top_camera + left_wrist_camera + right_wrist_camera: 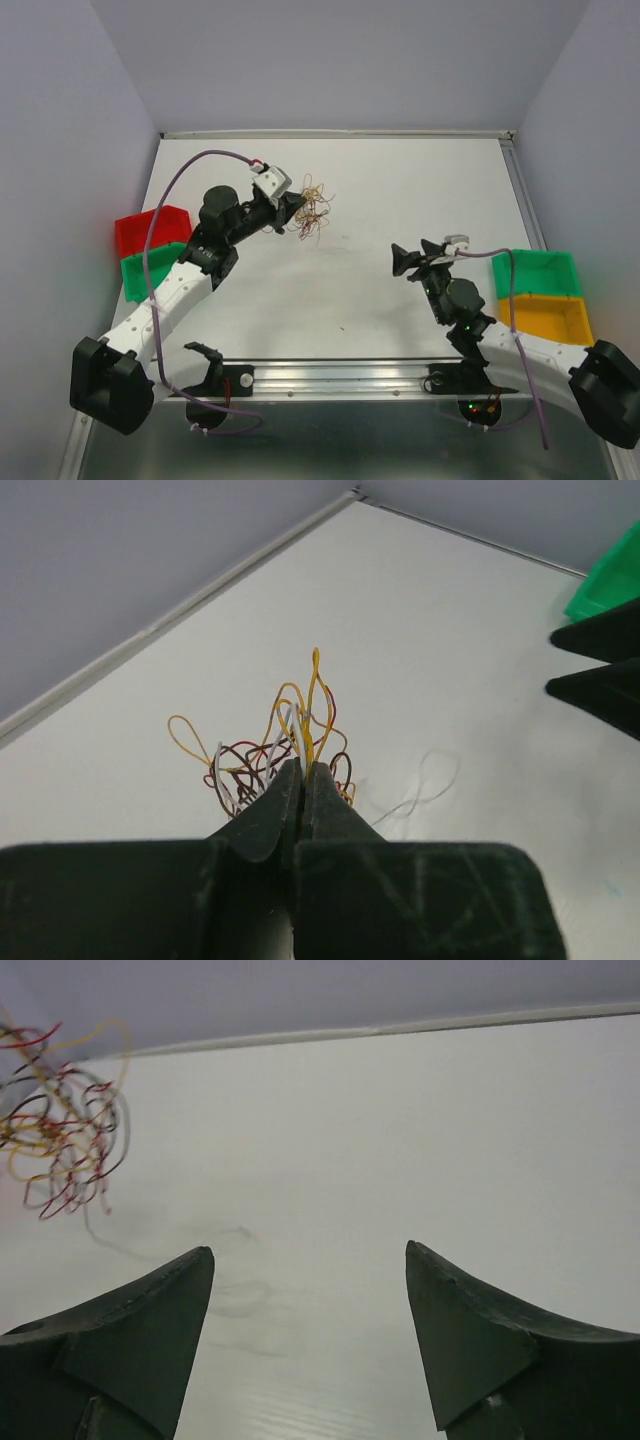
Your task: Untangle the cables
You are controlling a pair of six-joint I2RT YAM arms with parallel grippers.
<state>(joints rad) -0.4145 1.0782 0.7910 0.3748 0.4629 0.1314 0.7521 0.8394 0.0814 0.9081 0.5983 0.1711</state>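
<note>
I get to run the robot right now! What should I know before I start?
Left gripper: jaws shut on the cables, pinching the clump over the middle part of the table.
Right gripper: jaws open and holding nothing, on the right side of the table, well apart from the clump.
Done: one side of the clump is gripped. The yellow, red and brown strands are knotted together.
Left: probably catch a loose loop with the right gripper, then tease the strands apart one by one.
</note>
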